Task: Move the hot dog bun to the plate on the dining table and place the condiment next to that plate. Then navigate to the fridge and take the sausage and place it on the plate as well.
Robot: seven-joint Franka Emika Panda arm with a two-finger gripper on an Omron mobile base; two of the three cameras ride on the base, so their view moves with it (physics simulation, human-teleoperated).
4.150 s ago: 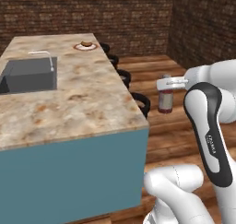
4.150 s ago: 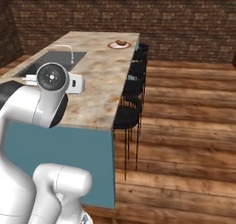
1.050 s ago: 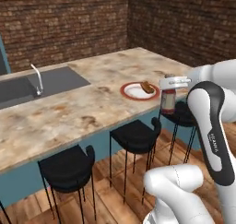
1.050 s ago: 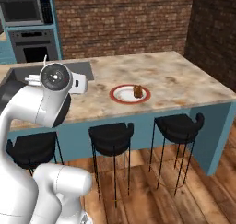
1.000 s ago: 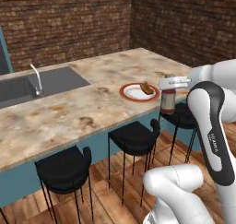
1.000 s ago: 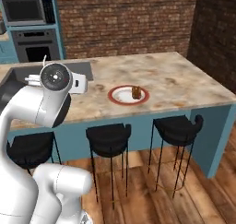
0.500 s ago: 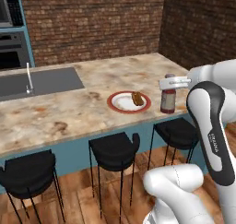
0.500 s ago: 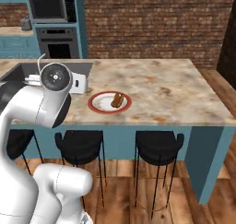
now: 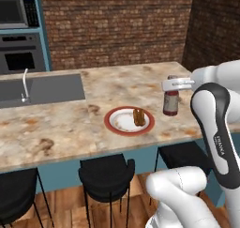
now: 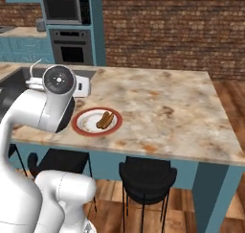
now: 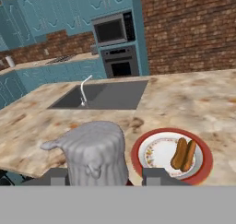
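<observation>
My gripper (image 9: 172, 84) is shut on the condiment (image 9: 170, 102), a slim bottle with dark red contents, held upright above the dining table (image 9: 117, 88) to the right of the plate. In the hand view its pale cap (image 11: 94, 150) stands between my fingertips (image 11: 156, 176). The red-rimmed plate (image 9: 108, 121) lies near the table's front edge with the hot dog bun (image 9: 138, 116) on it. The right base view shows the plate (image 10: 117, 124) and bun (image 10: 104, 119) just right of my arm. Plate (image 11: 205, 165) and bun (image 11: 183, 154) sit right of the bottle in the hand view.
A sink (image 9: 40, 88) with a faucet (image 9: 24, 84) is set into the table's left part. Black stools (image 9: 107, 174) stand under the front edge. A built-in oven and microwave (image 10: 71, 23) and teal cabinets line the back wall.
The whole picture has shifted as the base drove: the table now faces me squarely and the plate is nearer. The gripper holds the bottle as before.
</observation>
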